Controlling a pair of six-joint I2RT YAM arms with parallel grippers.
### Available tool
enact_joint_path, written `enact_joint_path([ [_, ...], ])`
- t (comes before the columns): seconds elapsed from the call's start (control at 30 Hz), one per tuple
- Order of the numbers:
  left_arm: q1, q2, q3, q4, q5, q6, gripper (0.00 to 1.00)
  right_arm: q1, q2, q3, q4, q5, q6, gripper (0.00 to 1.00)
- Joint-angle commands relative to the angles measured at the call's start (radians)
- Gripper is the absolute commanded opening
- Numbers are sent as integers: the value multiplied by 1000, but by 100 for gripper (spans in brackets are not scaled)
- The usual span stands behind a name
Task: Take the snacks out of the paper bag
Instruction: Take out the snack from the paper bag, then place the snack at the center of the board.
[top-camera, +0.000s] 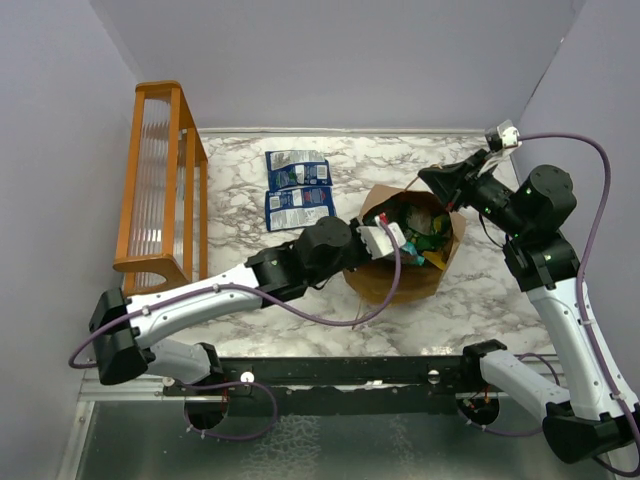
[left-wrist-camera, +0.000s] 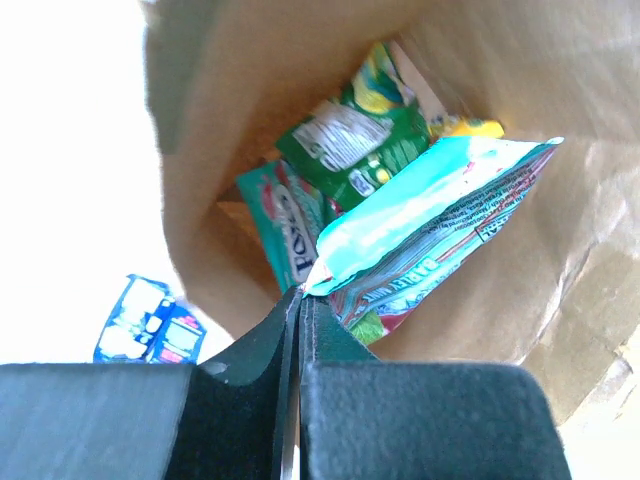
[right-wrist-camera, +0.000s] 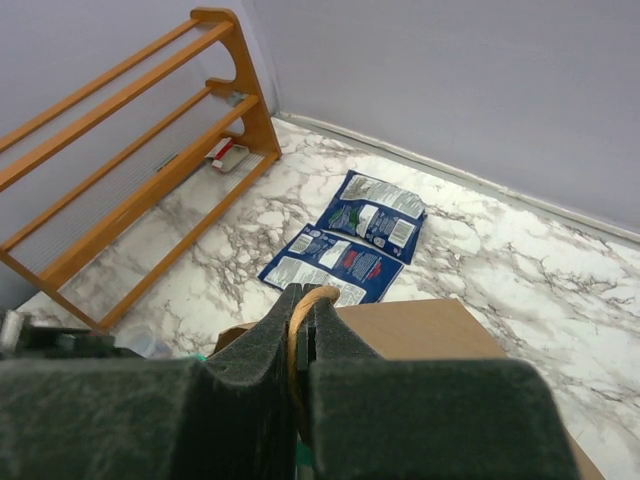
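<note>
The brown paper bag (top-camera: 405, 280) stands open at mid-table. My left gripper (left-wrist-camera: 300, 295) is inside its mouth, shut on the corner of a teal packet (left-wrist-camera: 430, 215). Deeper in the bag lie a green packet (left-wrist-camera: 350, 140), a teal-green packet with red-white print (left-wrist-camera: 285, 230) and a yellow one (left-wrist-camera: 468, 127). My right gripper (right-wrist-camera: 305, 297) is shut on the bag's twisted handle (right-wrist-camera: 321, 291) at the bag's far rim. Two dark blue packets (top-camera: 297, 170) (top-camera: 298, 207) lie flat on the table left of the bag. They also show in the right wrist view (right-wrist-camera: 372, 215).
An orange wooden rack (top-camera: 160, 180) stands along the left wall, with a small red-white item (right-wrist-camera: 225, 152) under it. Purple walls close the back and sides. The left arm's cable (top-camera: 330, 315) loops in front of the bag.
</note>
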Motion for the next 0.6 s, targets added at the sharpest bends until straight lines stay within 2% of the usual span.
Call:
enact_joint_path([
  [0.0,0,-123,38,94,-108,-152,0,0,-24,13,9,19,-12,1],
  [0.27,1,-205,191,-47,-150,-251,0,0,-23,11,10,21,-14,1],
  [0.43,1,-289,209,-70,-169,-283,0,-1,-21,13,11,23,-13,1],
  [0.57,1,-323,252,-128,-273,-289,0,-1,-22,11,13,21,-14,1],
])
